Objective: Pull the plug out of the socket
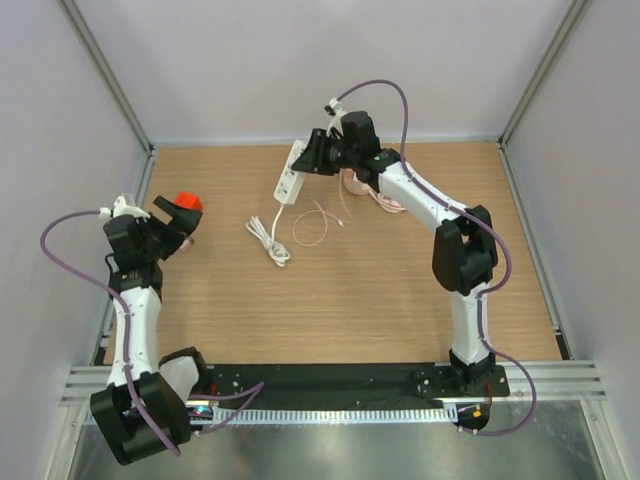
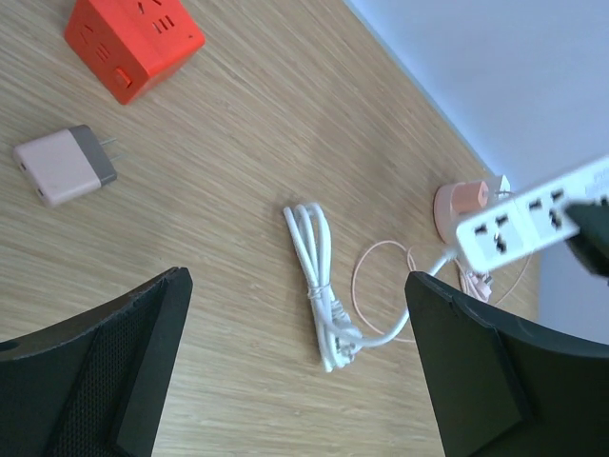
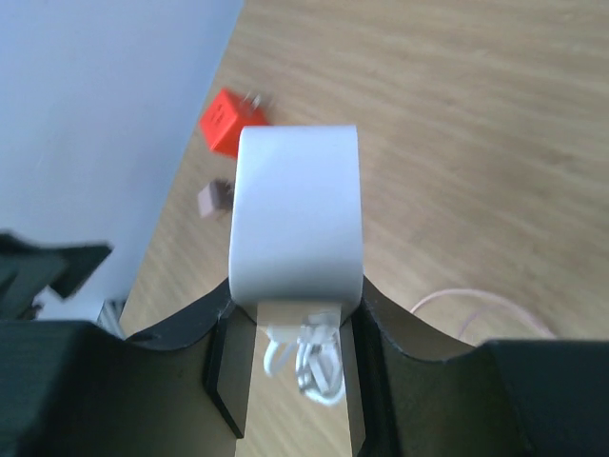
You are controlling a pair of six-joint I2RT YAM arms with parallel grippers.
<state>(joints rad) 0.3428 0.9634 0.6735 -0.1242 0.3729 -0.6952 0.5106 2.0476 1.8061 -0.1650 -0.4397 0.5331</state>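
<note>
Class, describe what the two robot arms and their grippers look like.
The left arm and right arm have white links with black joints and bases. A thin purple cable loops off each. The left gripper and right gripper are black, with broad, angular fingers.

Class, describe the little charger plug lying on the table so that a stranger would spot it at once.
Look at the wooden table, then its left side, where a red cube socket sits. Beside the cube, apart from it, lies the charger plug. Unlike its neighbours, it is pale pink with a grey end and metal prongs.
</note>
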